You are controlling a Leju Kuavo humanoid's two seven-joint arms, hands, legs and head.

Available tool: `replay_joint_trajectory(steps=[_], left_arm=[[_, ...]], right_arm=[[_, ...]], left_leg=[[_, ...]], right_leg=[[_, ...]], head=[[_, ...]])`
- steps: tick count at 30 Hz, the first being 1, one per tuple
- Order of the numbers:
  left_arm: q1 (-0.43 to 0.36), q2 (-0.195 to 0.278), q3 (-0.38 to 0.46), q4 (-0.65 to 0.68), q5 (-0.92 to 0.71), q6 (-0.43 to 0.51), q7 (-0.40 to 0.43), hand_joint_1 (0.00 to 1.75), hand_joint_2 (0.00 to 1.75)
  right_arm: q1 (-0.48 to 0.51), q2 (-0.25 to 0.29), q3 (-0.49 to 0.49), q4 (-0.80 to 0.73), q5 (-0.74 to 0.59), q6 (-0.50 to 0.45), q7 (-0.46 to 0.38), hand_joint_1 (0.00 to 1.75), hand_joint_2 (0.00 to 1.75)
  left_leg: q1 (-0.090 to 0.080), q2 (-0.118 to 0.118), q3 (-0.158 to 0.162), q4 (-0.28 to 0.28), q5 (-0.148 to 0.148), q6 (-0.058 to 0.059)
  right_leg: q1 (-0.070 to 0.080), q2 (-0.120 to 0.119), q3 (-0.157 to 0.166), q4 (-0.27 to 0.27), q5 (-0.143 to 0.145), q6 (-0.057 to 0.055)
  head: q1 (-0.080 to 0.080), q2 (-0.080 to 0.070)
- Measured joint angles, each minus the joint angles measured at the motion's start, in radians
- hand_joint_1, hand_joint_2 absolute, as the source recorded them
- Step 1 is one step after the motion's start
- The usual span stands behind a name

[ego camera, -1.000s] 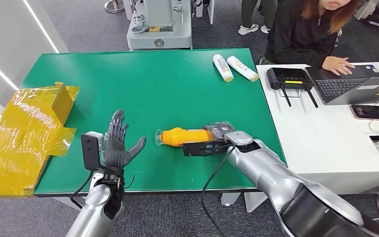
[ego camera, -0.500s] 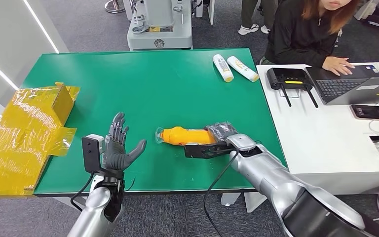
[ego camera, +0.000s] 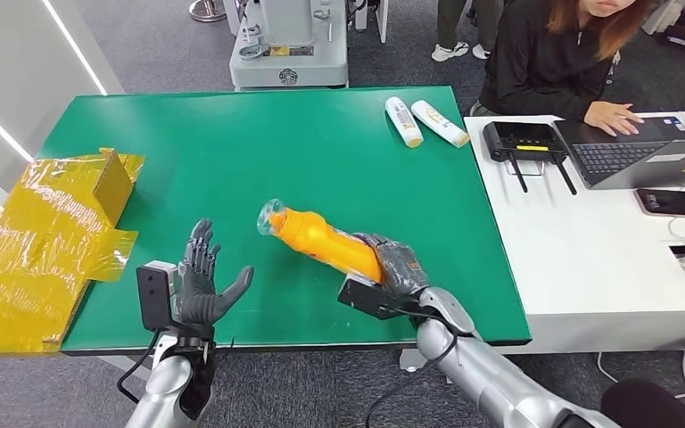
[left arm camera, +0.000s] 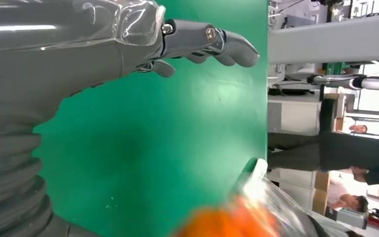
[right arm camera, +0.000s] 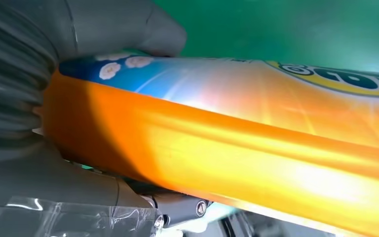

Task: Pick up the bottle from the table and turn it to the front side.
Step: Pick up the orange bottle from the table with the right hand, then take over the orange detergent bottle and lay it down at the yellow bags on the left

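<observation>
While the right hand (ego camera: 392,265) grips the orange bottle (ego camera: 321,239) by its base, fingers clamped round it | bottle tilted, clear cap uppermost, above the green table (ego camera: 232,152) near its front edge | left hand (ego camera: 198,283) beside it, fingers spread, holding nothing.

My right hand (ego camera: 391,265) grips the orange bottle (ego camera: 324,240) at its base, holding it tilted above the green table (ego camera: 321,143) with its clear cap pointing up and to my left. My left hand (ego camera: 198,283) hovers near the table's front edge, palm open, fingers spread.
</observation>
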Motion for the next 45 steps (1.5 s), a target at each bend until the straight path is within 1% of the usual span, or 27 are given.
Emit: replay_joint_trajectory(steps=[2, 4, 8, 12, 14, 16, 20, 25, 27, 29, 32, 36, 41, 45], left_arm=[[0.004, 0.001, 0.001, -0.006, 0.000, -0.002, 0.000, 0.00, 1.75], [0.005, 0.002, 0.001, -0.008, 0.001, -0.005, 0.000, 0.00, 1.75], [0.003, 0.003, 0.001, -0.008, 0.004, -0.008, 0.000, 0.00, 1.75], [-0.005, 0.003, 0.001, -0.008, 0.007, -0.016, 0.001, 0.00, 1.75], [-0.013, 0.002, 0.001, -0.008, 0.009, -0.030, 0.004, 0.00, 1.75], [-0.024, 0.002, 0.000, -0.008, 0.011, -0.056, 0.009, 0.00, 1.75], [-0.061, 0.001, -0.005, -0.008, 0.023, -0.112, 0.026, 0.00, 1.75], [-0.098, 0.000, -0.014, -0.008, 0.033, -0.143, 0.038, 0.00, 1.75], [-0.124, -0.003, -0.023, -0.008, 0.038, -0.172, 0.052, 0.00, 1.75], [-0.161, -0.009, -0.038, -0.007, 0.042, -0.193, 0.069, 0.00, 1.75], [-0.200, -0.016, -0.054, -0.005, 0.047, -0.200, 0.082, 0.00, 1.75], [-0.244, -0.019, -0.070, 0.004, 0.045, -0.209, 0.093, 0.00, 1.75], [-0.332, -0.032, -0.085, 0.050, 0.026, -0.210, 0.109, 0.00, 1.75], [-0.378, -0.039, -0.087, 0.084, 0.013, -0.207, 0.112, 0.00, 1.75]], right_arm=[[0.069, -0.001, -0.037, -0.079, -0.059, -0.053, -0.051, 1.75, 1.75], [0.133, -0.001, -0.066, -0.155, -0.107, -0.095, -0.082, 1.75, 1.75], [0.224, -0.001, -0.119, -0.280, -0.156, -0.150, -0.105, 1.75, 1.75], [0.273, -0.001, -0.177, -0.368, -0.182, -0.197, -0.138, 1.75, 1.75], [0.284, -0.001, -0.210, -0.401, -0.195, -0.220, -0.163, 1.75, 1.75], [0.282, -0.001, -0.241, -0.422, -0.216, -0.218, -0.186, 1.75, 1.75], [0.244, 0.004, -0.277, -0.422, -0.264, -0.171, -0.212, 1.75, 1.75], [0.180, 0.024, -0.286, -0.383, -0.287, -0.130, -0.217, 1.75, 1.75], [0.128, 0.051, -0.286, -0.338, -0.304, -0.089, -0.210, 1.75, 1.75], [0.059, 0.090, -0.285, -0.273, -0.314, -0.058, -0.200, 1.75, 1.75], [-0.017, 0.139, -0.280, -0.195, -0.313, -0.041, -0.191, 1.75, 1.75], [-0.082, 0.182, -0.267, -0.103, -0.285, -0.014, -0.171, 1.75, 1.75], [-0.155, 0.239, -0.218, 0.031, -0.188, 0.031, -0.110, 1.75, 1.75], [-0.186, 0.272, -0.182, 0.110, -0.153, 0.037, -0.094, 1.75, 1.75]], left_leg=[[0.000, 0.000, 0.000, 0.000, 0.000, 0.000], [0.000, 0.000, -0.001, 0.000, 0.000, 0.000], [0.000, 0.000, -0.001, 0.000, 0.000, 0.000], [0.000, 0.000, -0.001, 0.000, 0.000, 0.000], [0.000, 0.001, -0.001, 0.000, 0.000, 0.000], [0.000, 0.001, -0.001, 0.001, 0.000, 0.000], [0.000, 0.001, -0.001, 0.001, 0.001, 0.000], [0.000, 0.001, -0.002, 0.001, 0.001, 0.001], [0.000, 0.002, -0.003, 0.001, 0.001, 0.000], [0.000, 0.003, -0.004, 0.002, 0.002, 0.000], [0.000, 0.002, -0.004, 0.002, 0.003, 0.001], [0.000, 0.002, -0.005, 0.002, 0.003, 0.000], [0.000, 0.002, -0.005, 0.002, 0.003, 0.000], [0.000, 0.001, -0.005, 0.002, 0.003, 0.000]], right_leg=[[0.000, 0.000, 0.000, 0.000, 0.000, 0.000], [0.000, 0.000, -0.001, 0.000, 0.000, 0.000], [0.000, 0.000, -0.001, 0.000, 0.000, 0.000], [0.000, 0.000, -0.001, 0.000, 0.000, 0.000], [0.000, 0.000, -0.001, 0.000, 0.000, 0.000], [0.000, 0.000, -0.001, 0.000, 0.001, 0.000], [0.000, 0.000, -0.001, 0.000, 0.001, 0.000], [0.000, 0.000, -0.001, 0.001, 0.001, 0.000], [0.000, 0.001, -0.004, 0.002, 0.002, -0.001], [0.000, 0.002, -0.006, 0.003, 0.003, -0.001], [0.000, 0.001, -0.005, 0.003, 0.003, -0.001], [0.000, 0.001, -0.006, 0.004, 0.003, -0.001], [0.000, 0.001, -0.006, 0.004, 0.003, -0.001], [0.000, 0.001, -0.006, 0.004, 0.003, -0.001]], head=[[0.000, 0.000], [0.000, 0.000], [0.000, 0.000], [0.000, 0.000], [0.000, 0.000], [0.000, 0.000], [0.000, 0.000], [0.000, 0.000], [0.000, 0.000], [0.000, 0.000], [0.000, 0.000], [0.000, 0.000], [0.000, 0.000], [0.000, 0.000]])
